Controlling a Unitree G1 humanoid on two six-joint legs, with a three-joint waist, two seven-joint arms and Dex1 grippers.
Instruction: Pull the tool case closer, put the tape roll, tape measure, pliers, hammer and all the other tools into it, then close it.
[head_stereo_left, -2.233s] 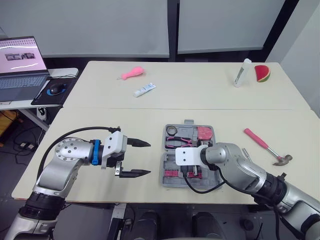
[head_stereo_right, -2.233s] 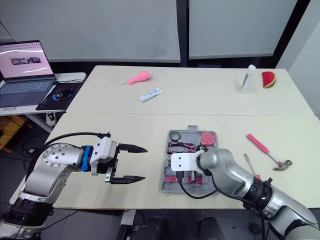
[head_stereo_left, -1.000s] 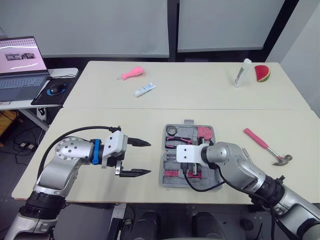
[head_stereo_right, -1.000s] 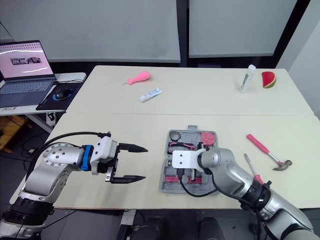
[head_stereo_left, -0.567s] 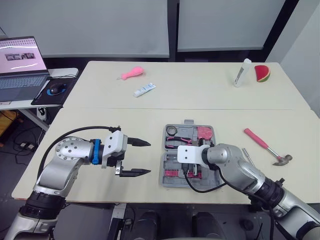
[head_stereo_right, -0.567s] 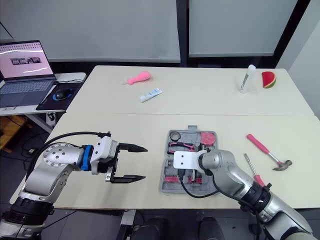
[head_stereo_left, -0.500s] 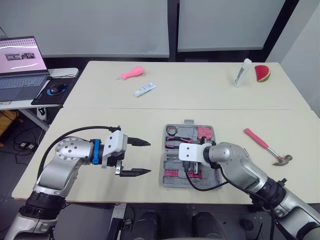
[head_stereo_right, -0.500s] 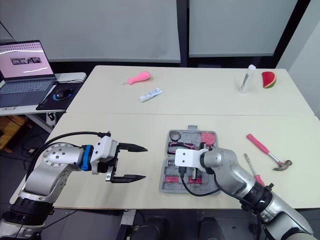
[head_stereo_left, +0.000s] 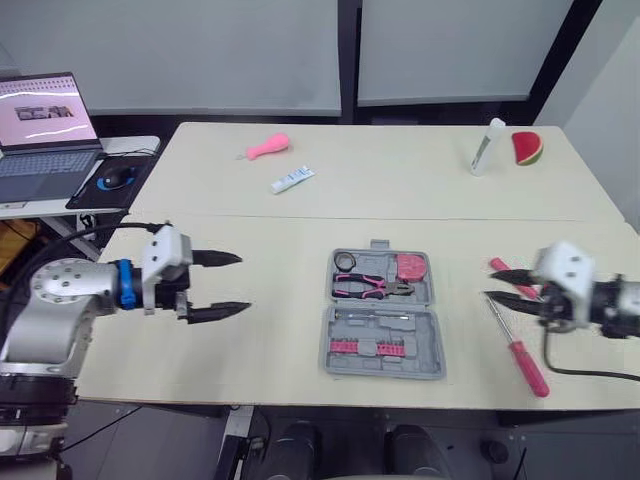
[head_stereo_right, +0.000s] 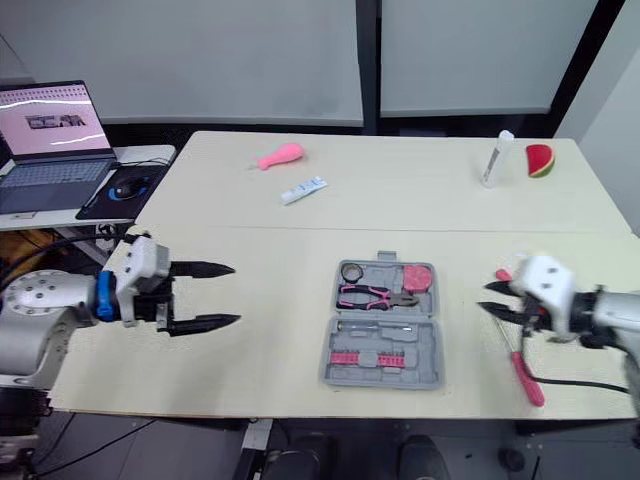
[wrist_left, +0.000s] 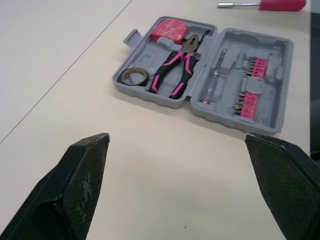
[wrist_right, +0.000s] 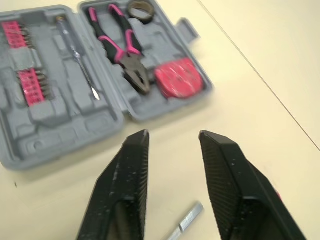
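Hovering near the pink-handled hammer (head_stereo_left: 497, 264), the right gripper (head_stereo_left: 490, 284) had its black fingers spread and empty. The left gripper (head_stereo_left: 244, 282), likewise spread, hung well apart from the open grey plastic tool case (head_stereo_left: 384, 368) mid-table, which held the black tape roll (head_stereo_left: 344, 262), pink tape measure (head_stereo_left: 410, 267) and pink-handled pliers (head_stereo_left: 372, 287). A grasp at the handle's end would probably let the heavy head swing down and slip, or knock the nearby red-handled screwdriver (head_stereo_left: 527, 366). The hammer's head lay hidden behind the gripper.
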